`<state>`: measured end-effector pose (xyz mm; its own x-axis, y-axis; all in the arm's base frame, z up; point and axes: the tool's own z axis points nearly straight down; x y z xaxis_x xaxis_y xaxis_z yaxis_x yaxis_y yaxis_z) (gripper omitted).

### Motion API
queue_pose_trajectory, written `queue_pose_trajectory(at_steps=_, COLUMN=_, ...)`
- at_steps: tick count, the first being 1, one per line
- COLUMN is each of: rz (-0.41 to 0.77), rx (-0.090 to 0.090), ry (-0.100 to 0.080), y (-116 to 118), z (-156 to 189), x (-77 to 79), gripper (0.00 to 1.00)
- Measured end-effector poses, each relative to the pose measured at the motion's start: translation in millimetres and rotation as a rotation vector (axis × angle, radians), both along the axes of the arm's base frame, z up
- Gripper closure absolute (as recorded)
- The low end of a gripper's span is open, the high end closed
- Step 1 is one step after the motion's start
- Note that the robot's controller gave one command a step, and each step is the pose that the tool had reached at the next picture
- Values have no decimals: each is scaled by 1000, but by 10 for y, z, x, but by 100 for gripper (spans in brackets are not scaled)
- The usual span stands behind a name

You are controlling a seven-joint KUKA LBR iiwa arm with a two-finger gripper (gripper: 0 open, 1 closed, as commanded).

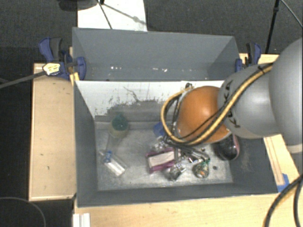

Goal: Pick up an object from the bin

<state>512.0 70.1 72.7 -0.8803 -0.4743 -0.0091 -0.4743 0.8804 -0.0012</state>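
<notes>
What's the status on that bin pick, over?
Claw down at the middle heap, beside a purple box. Green-topped thing and white tube lie apart, left.

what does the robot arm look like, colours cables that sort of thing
The arm is made of thick, rounded links in smooth silver-grey. Its wrist end carries a glossy orange cover, dome-shaped. Cables, one yellow and the others black, run along the grey link and loop round the orange dome. Below the dome sits dark metal hardware, too cluttered to make out. Some markings are visible.
</notes>
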Motion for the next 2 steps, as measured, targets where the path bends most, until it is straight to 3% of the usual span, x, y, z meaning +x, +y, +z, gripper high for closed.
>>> queue_pose_trajectory(at_steps=1, rz=1, rx=1, ry=-8, y=-7, z=20, x=26, gripper=100)
queue_pose_trajectory(at_steps=2, rz=125, rx=-3, ry=-2, y=26, z=1790, x=213, gripper=100)
